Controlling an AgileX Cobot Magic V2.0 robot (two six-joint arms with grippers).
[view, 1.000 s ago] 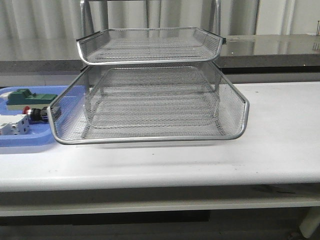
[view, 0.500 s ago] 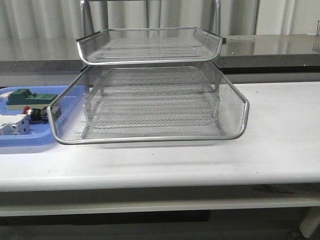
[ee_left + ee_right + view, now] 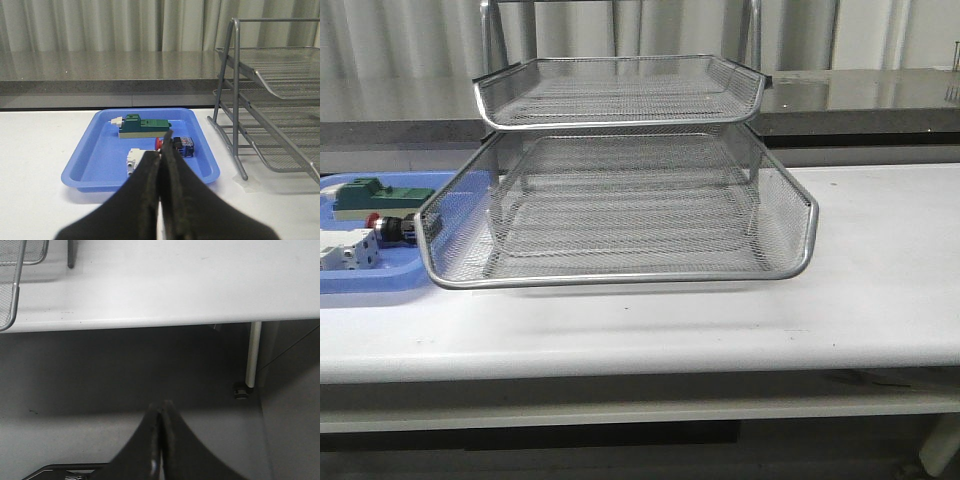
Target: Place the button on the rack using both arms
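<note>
The button, red-capped with a bluish rear block, lies on its side in the blue tray; the front view shows the button just left of the rack. The silver wire-mesh rack stands mid-table, and the left wrist view catches the rack from its side. My left gripper is shut and empty, short of the tray, its tips lined up with the button. My right gripper is shut and empty, held above table height, out past the front edge over the floor. Neither arm appears in the front view.
In the blue tray, a green block lies behind the button and a white breaker block beside it. A grey counter runs behind the table. A table leg stands near the right gripper.
</note>
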